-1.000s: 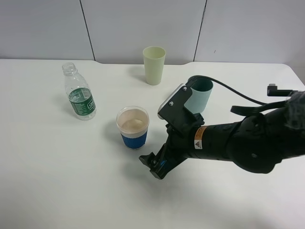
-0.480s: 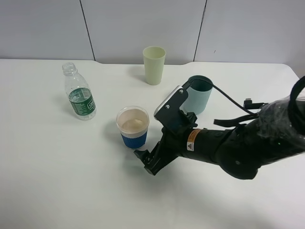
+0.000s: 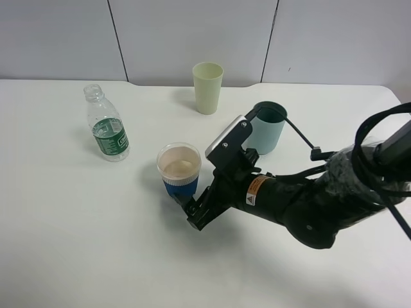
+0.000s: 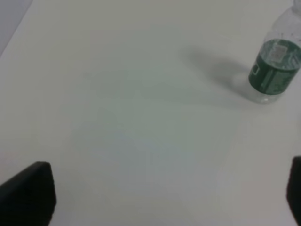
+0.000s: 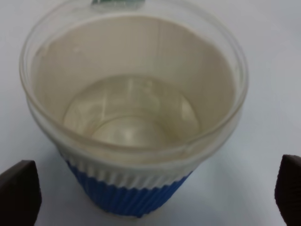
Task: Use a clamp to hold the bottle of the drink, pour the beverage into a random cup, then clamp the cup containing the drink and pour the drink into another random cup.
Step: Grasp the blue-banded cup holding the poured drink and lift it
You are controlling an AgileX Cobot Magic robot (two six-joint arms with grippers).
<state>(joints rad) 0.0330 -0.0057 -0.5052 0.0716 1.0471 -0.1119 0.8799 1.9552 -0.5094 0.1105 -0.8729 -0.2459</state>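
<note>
Right now R gripper (image 3: 191, 213), jaws wide, just beside the blue-sleeved cup (image 3: 180, 170) w/ clear liquid (image 5: 131, 113) inside; L gripper (image 4: 160, 197) wide too, bottle (image 3: 107, 130) toward table's (image 3: 64, 244) left edge.

The worktop (image 3: 70, 256) was a plain white, matt surface, uniform in tone, and filled most of the exterior high view. Its far edge ran straight along the wall (image 3: 192, 32) and ended in a rounded corner (image 3: 387, 88) at the far right. The wall consisted of smooth, pale grey-blue panels, divided by two thin dark seams (image 3: 117, 38) set slightly off vertical. Lighting was even and diffuse. Shadows on the worktop were faint and soft-edged.
</note>
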